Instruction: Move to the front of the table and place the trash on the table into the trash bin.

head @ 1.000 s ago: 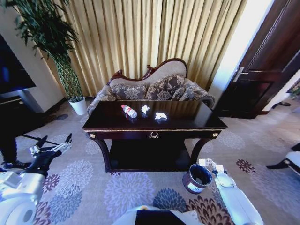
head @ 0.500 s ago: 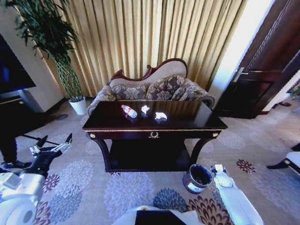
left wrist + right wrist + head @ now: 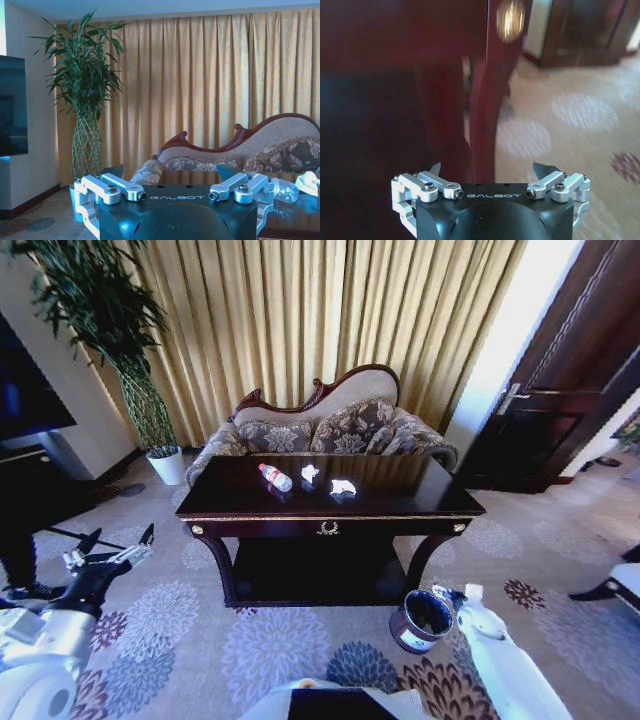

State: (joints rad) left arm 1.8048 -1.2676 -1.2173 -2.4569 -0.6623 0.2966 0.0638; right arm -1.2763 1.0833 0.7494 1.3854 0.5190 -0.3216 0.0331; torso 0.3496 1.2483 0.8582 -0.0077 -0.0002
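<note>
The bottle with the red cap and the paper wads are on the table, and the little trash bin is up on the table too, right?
Not quite. The bottle and paper wads are on the table, but the trash bin stands on the carpet by the table's front right leg, beside the right gripper. The head view shows it.

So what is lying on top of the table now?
On the table lie a clear bottle with a red cap and two white paper wads, all near the centre. Nothing covers them.
</note>
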